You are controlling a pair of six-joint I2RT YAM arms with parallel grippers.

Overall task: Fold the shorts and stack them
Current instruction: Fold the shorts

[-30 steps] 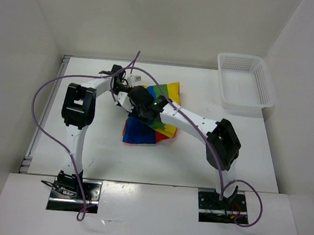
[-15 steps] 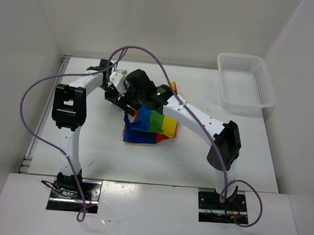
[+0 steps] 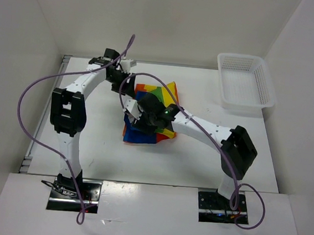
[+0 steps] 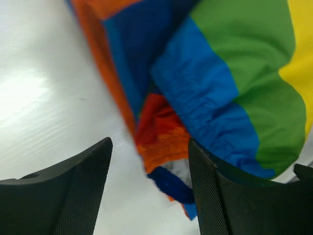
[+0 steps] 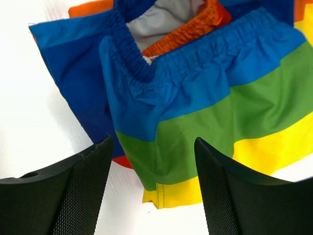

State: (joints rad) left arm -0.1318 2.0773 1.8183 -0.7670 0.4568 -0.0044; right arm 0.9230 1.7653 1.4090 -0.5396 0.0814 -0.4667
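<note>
The rainbow-striped shorts (image 3: 169, 91) lie bunched and folded over on the white table, mid-table. In the left wrist view the shorts (image 4: 225, 83) show blue, green and yellow bands with the orange-red waistband in the fold. My left gripper (image 3: 124, 84) stands open at their far-left edge; the left gripper (image 4: 149, 196) has only a hanging blue and orange corner between its fingers, gripping nothing. My right gripper (image 3: 138, 119) hovers open over the shorts' left half. In the right wrist view the right gripper (image 5: 152, 191) is above the green and yellow hem of the shorts (image 5: 210, 93), apart from the cloth.
A white mesh basket (image 3: 261, 88) stands at the far right of the table. White walls close the table in at the left, back and right. Purple cables loop from both arms above the table's left half.
Both grippers were shut together at the shorts' far-left corner and have opened and let go. The left arm drew back toward the far left. The right arm came nearer, over the shorts.
</note>
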